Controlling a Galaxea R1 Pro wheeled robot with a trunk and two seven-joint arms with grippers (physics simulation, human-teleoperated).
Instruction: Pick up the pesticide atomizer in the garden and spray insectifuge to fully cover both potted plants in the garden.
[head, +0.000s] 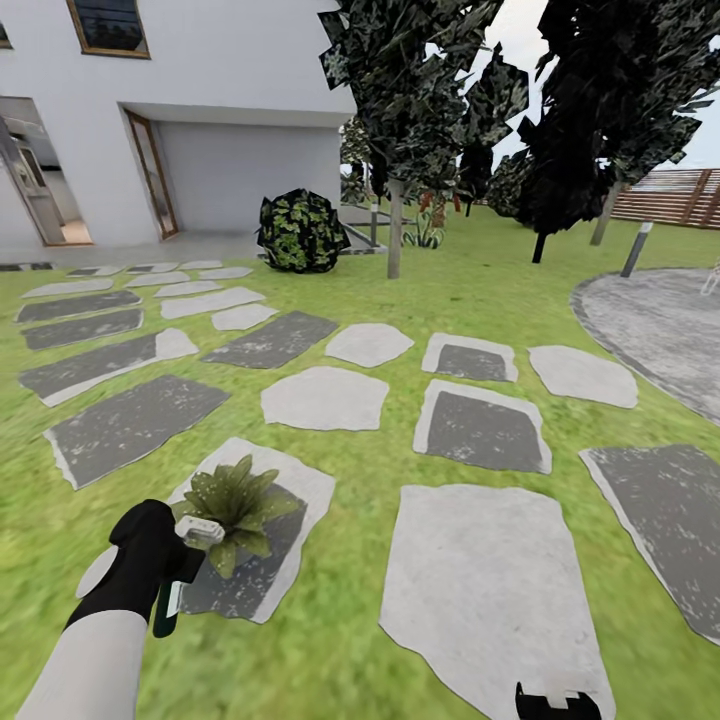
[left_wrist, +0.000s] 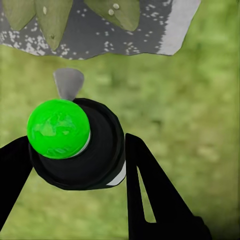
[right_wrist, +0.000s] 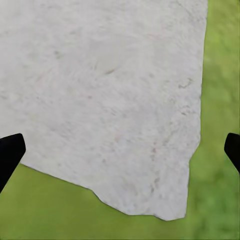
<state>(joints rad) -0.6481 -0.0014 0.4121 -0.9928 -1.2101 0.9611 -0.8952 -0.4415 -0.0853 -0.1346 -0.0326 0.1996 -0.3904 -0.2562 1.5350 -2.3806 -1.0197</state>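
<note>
One potted plant (head: 235, 500), a low rosette of pointed green leaves, sits on a grey stepping stone (head: 290, 480) at the lower left of the lawn. My left gripper (head: 180, 562) is shut on the pesticide atomizer (head: 198, 531), whose pale nozzle end stops short of the plant's leaves. In the left wrist view the atomizer (left_wrist: 75, 150) is a black cylinder with a bright green cap between the black fingers (left_wrist: 150, 185), with leaf tips (left_wrist: 50, 15) speckled white beyond it. My right gripper (head: 555, 705) (right_wrist: 120, 150) is open above a pale stone slab (right_wrist: 110, 90).
Stepping stones (head: 325, 398) spread across the grass toward a white house (head: 230, 90). A dark striped-leaf bush (head: 302, 232) and trees (head: 395, 120) stand behind. A round paved patio (head: 660, 320) and a brown slatted fence (head: 670, 195) lie at the right.
</note>
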